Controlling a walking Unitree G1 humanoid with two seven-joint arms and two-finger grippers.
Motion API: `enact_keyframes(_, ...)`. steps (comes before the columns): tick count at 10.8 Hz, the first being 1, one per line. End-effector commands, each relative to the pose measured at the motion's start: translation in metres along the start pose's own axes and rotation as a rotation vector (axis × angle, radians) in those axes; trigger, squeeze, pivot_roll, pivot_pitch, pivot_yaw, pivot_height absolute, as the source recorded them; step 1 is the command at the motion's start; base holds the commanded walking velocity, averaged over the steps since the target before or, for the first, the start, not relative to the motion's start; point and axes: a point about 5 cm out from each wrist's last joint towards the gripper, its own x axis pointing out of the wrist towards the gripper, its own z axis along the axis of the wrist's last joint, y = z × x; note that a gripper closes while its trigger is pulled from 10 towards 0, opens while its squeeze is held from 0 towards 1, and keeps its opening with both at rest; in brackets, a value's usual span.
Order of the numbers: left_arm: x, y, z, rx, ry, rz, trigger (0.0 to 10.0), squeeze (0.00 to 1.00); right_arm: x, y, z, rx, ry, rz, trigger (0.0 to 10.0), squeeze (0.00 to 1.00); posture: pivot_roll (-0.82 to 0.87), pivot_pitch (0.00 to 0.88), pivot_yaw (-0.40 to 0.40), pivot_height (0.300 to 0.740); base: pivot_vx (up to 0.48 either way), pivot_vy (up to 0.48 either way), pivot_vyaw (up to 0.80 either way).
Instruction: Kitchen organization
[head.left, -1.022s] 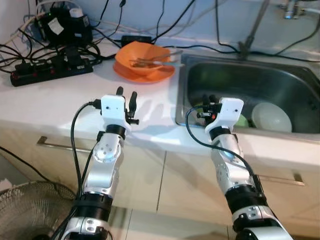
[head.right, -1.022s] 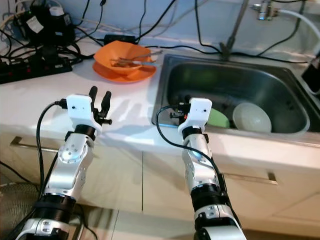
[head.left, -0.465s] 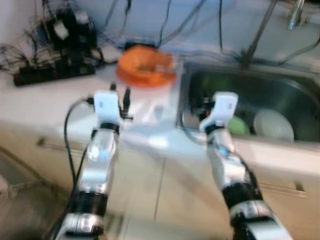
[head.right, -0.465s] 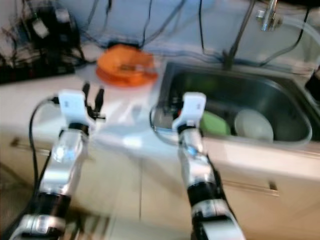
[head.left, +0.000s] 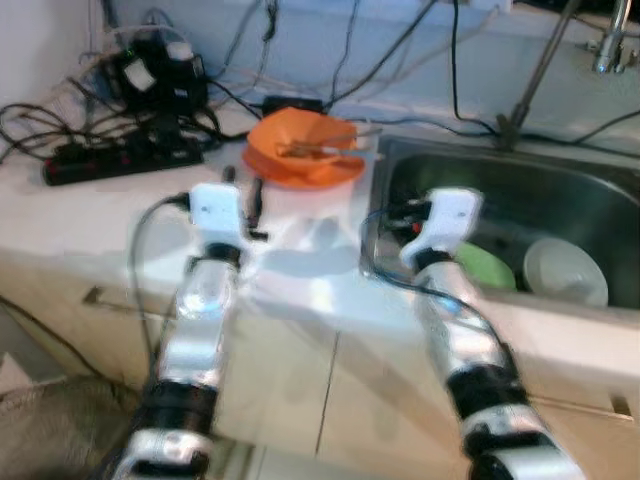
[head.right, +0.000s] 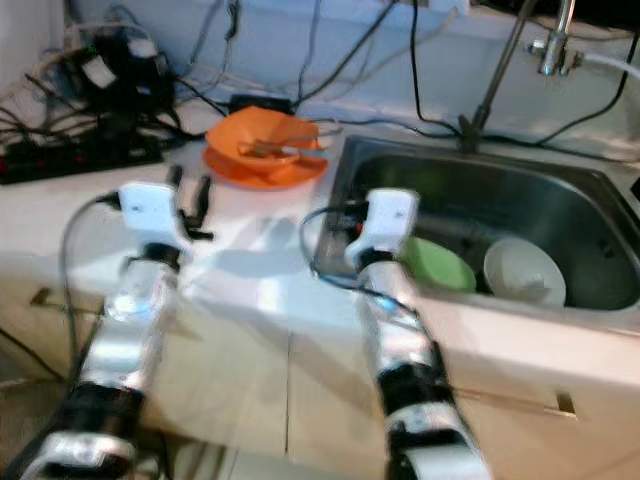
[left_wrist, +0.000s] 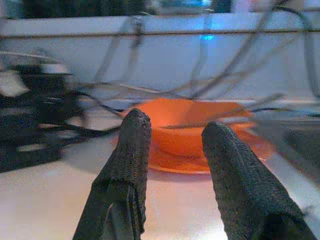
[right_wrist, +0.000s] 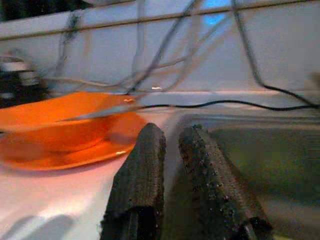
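- Orange bowl (head.left: 300, 148) sits on an orange plate (head.left: 343, 172) on the white countertop (head.left: 90, 215), just left of the steel sink (head.left: 575, 200), with what looks like cutlery (left_wrist: 220, 119) lying across it.
- Left gripper (left_wrist: 175, 145) hovers above the counter with its 2 fingers spread and nothing between them, aimed at the bowl.
- Right gripper (right_wrist: 172, 145) hangs at the sink's near left corner, its 2 fingers nearly together and holding nothing.
- In the sink lie a green dish (head.right: 440, 265) and a white bowl (head.right: 525, 272).
- Risk: a reach for the bowl could tip the loose cutlery out, or slide bowl and plate apart.
- Risk: a power strip (head.left: 120, 160) and tangled cables (head.left: 60, 100) lie near on the counter's left; a sweeping arm could snag them.
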Motion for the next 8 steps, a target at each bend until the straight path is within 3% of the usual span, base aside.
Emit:
enact_keyframes(1, 0.0008, 0.0049, 0.0037, 0.017, -0.01, 0.008, 10.0, 0.0, 0.001, 0.0047, -0.0002, 0.007, 0.003, 0.011, 10.0, 0.0, 0.23, 0.0, -0.024, 0.74, 0.304, 0.0, 0.0)
enact_keyframes(8, 0.0025, 0.0043, 0.0068, 0.013, -0.017, 0.006, 10.0, 0.0, 0.0008, 0.0042, -0.0008, 0.008, 0.008, 0.005, 10.0, 0.0, 0.22, 0.005, -0.024, 0.74, 0.307, 0.0, 0.0)
